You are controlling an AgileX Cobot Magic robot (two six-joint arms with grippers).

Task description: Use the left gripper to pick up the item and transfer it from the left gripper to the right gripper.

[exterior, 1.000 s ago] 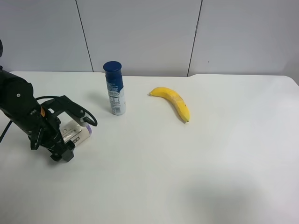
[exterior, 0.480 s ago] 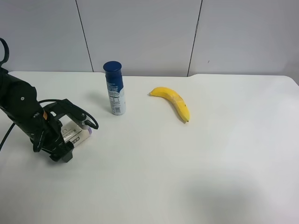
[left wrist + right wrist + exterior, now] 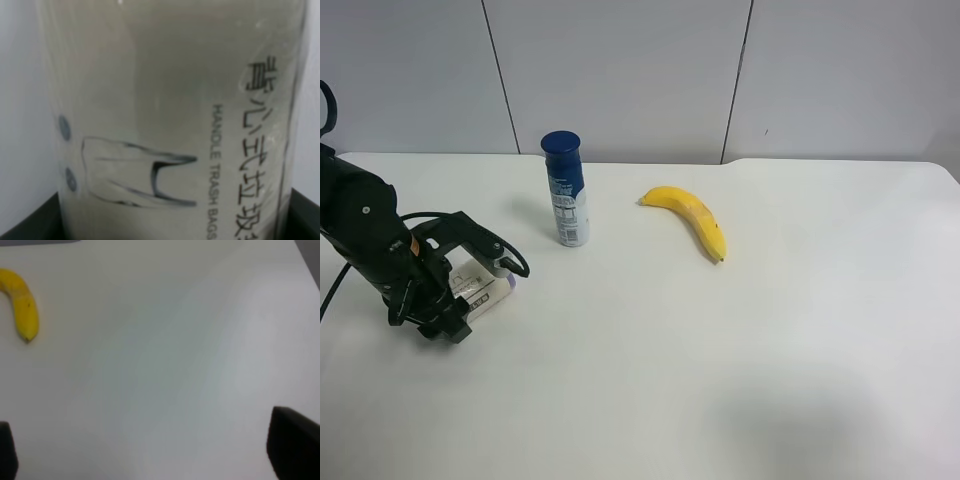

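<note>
The item [image 3: 488, 282], a short cream-labelled roll with a purple end, lies on the table at the exterior high view's left. My left gripper [image 3: 468, 292] is shut on it, one finger on either side. In the left wrist view the item [image 3: 170, 115] fills the picture, its printed label facing the camera, with the black fingertips [image 3: 30, 227] just showing at the corners. My right gripper [image 3: 150, 455] is open over bare table with nothing between its fingertips [image 3: 295, 450]. That arm is out of the exterior high view.
A tall blue-capped bottle [image 3: 566, 190] stands upright behind and to the right of the item. A yellow banana [image 3: 692, 217] lies near the table's middle, and the banana [image 3: 22, 305] also shows in the right wrist view. The white table [image 3: 740, 360] stretches wide.
My left gripper's fingers have closed in from wide open onto the item. The arm settled slightly lower. Bottle and banana have not moved.
</note>
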